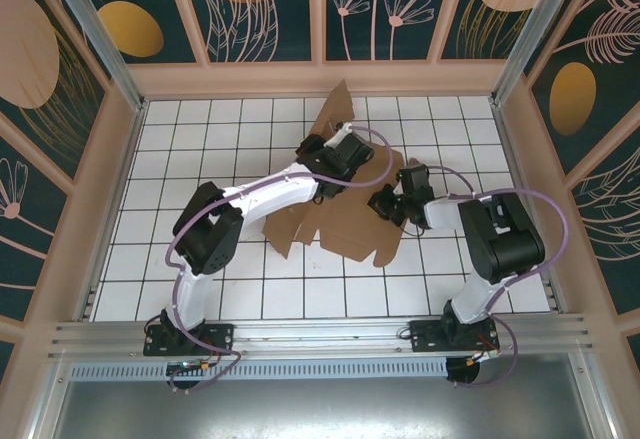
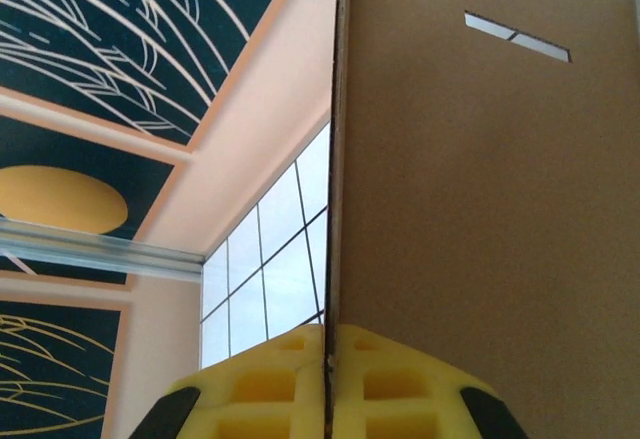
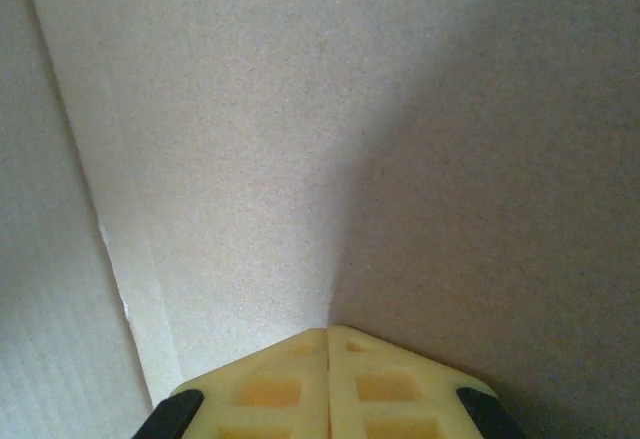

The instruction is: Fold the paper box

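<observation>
The paper box [image 1: 345, 227] is a brown cardboard sheet with flaps, lying partly folded in the middle of the table. One flap stands upright at the back. My left gripper [image 1: 336, 135] is shut on that flap. In the left wrist view the cardboard's thin edge runs down between the yellow pads [image 2: 270, 384] of the left gripper [image 2: 328, 344], and the panel [image 2: 480, 179] with a narrow slot [image 2: 517, 37] rises to the right. My right gripper [image 1: 386, 203] is at the sheet's right side. In its wrist view the right gripper [image 3: 328, 337] has its pads pressed together with nothing between them, tips against a crease in the cardboard [image 3: 300, 139].
The white gridded tabletop [image 1: 200, 159] is fenced by peach walls with dark floral panels. An aluminium rail [image 1: 320, 334] runs along the near edge by the arm bases. Bare tiles lie left of the box and in front of it.
</observation>
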